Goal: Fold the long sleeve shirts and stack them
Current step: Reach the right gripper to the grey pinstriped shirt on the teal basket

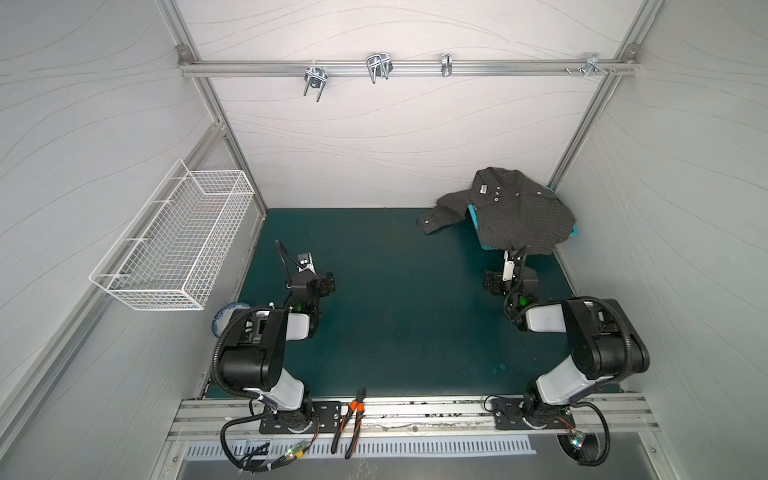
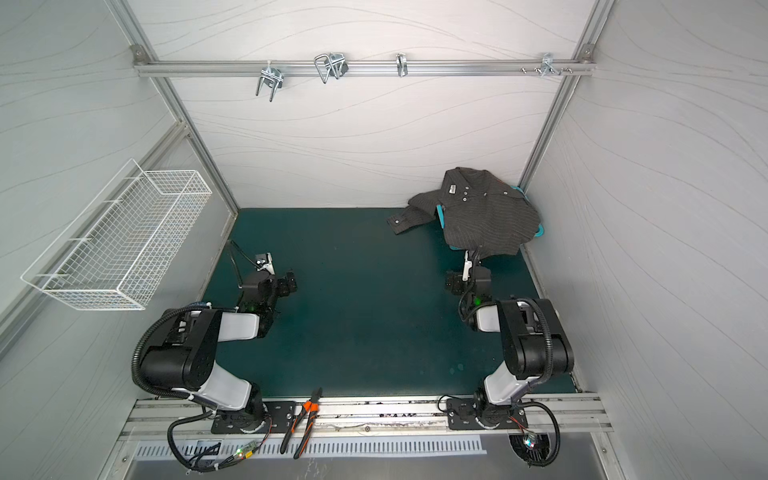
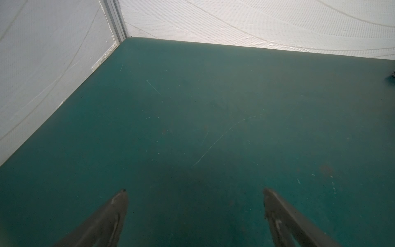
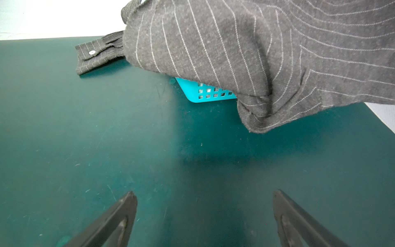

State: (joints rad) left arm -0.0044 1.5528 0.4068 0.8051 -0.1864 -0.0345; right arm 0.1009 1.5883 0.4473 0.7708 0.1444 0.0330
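We locate the pinstriped button-up shirt [image 1: 523, 216] at the 1 o'clock corner of the green mat [image 1: 395, 324] in both top views. It is unfolded and draped over a teal perforated basket [image 4: 205, 93] (only the basket's edges show). One cuffed sleeve [image 4: 92, 55] lies flat on the mat at 9 o'clock of the shirt body. The right gripper [image 4: 204, 192] stands at 3 o'clock near the shirt hem, jaws wide apart, holding nothing. The left gripper [image 3: 194, 190] stands at 9 o'clock, jaws likewise apart and empty.
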